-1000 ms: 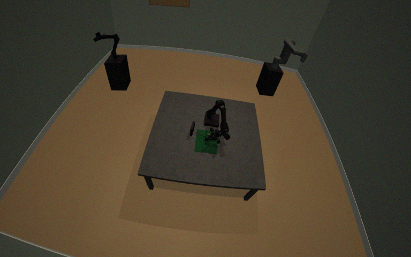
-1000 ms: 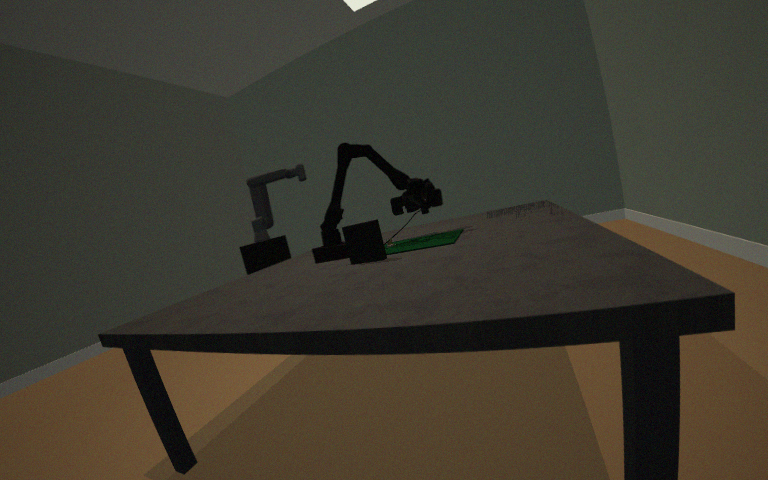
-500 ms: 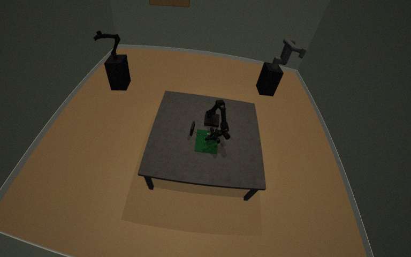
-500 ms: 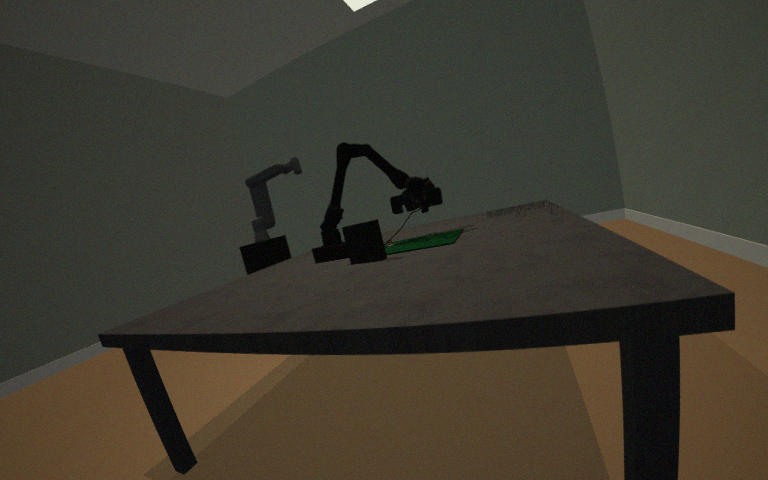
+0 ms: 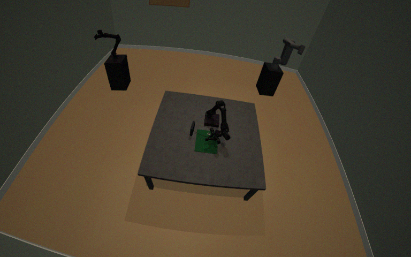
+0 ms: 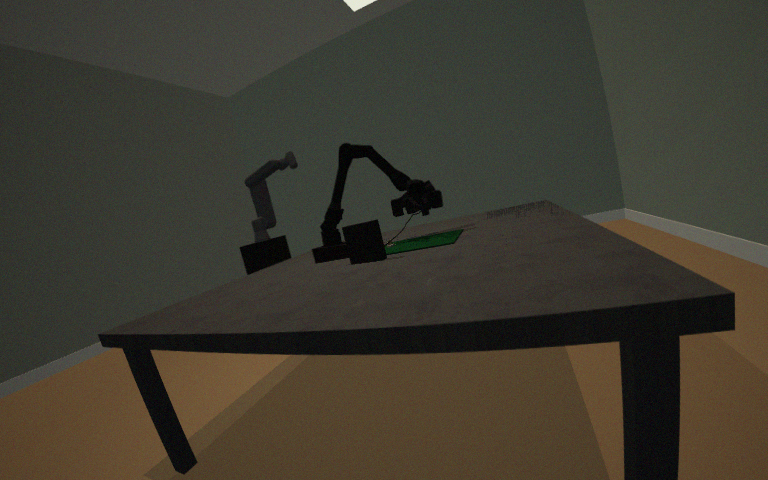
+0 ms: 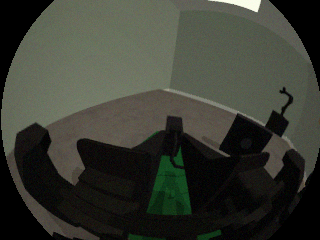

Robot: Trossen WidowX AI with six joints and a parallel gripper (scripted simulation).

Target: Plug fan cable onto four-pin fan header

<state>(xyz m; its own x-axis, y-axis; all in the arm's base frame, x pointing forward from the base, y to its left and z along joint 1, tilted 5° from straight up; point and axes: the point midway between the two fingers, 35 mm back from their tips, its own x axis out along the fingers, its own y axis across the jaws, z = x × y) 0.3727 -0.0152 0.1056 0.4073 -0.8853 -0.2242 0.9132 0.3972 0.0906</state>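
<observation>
My gripper [image 5: 207, 139] [image 6: 417, 211] [image 7: 172, 135] is shut on the fan cable's small dark plug [image 7: 174, 124], which sticks out beyond the fingertips in the wrist view. The hand is tilted and held above the green board [image 5: 201, 147] [image 6: 433, 242] [image 7: 170, 200], with a gap between them in the exterior view. The thin cable [image 5: 199, 134] [image 6: 403, 228] runs from the fan to the gripper. The dark square fan [image 5: 192, 128] [image 6: 364, 242] [image 7: 245, 134] stands upright beside the board. The four-pin header cannot be made out; a small pale part [image 5: 208, 133] shows on the board.
The arm's base [image 5: 211, 120] stands behind the board on the grey table [image 5: 172, 157] [image 6: 430, 294]. Two other arms stand on dark pedestals [image 5: 118, 72] [image 5: 269, 79] away from the table.
</observation>
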